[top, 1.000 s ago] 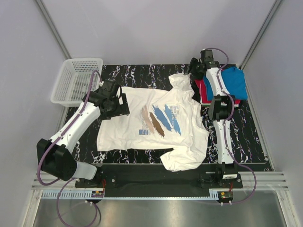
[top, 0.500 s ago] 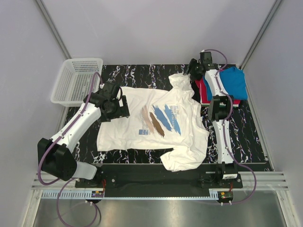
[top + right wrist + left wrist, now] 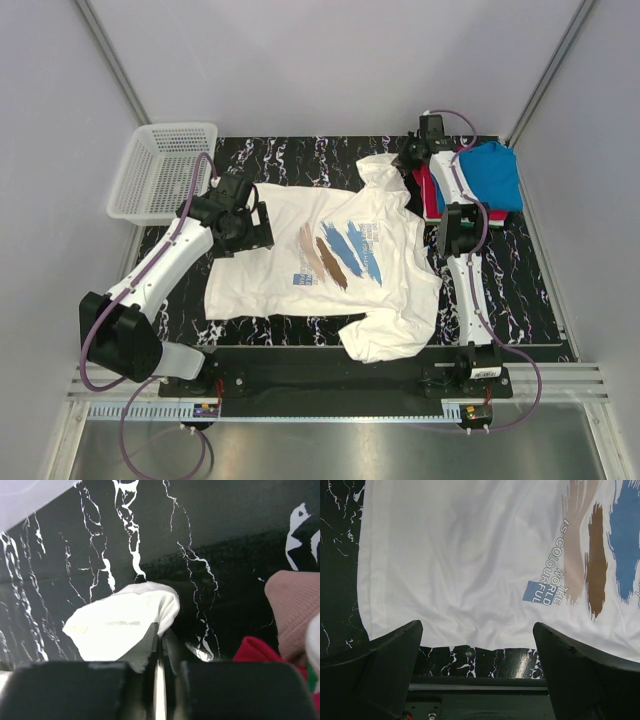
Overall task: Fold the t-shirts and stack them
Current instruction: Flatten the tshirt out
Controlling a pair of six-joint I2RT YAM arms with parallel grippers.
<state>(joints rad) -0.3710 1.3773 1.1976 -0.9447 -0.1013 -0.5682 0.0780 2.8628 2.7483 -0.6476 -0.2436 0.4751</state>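
Black marbled surface (image 3: 300,150), grey walls around. White tee (image 3: 330,260) spread mid-surface, print up, far sleeve bunched: laid out for folding, not yet folded. Basket (image 3: 160,170) far left, clear of cloth. Blue tee (image 3: 495,175) on red tee (image 3: 428,195), folded, far right: stack begun. Left gripper (image 3: 477,626) released, jaws wide above hem end, holding nothing. Right gripper (image 3: 160,632) clenched on nub of white cloth beside stack, likely to tug sleeve straight.

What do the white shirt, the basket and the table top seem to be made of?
White shirt: soft matte cloth, probably cotton; it wrinkles and bunches where the right gripper pinches it.
Basket: white plastic, judging by its stiff open mesh.
Table: black with white marble-like veins, slightly glossy; stone or a printed sheet, cannot tell.
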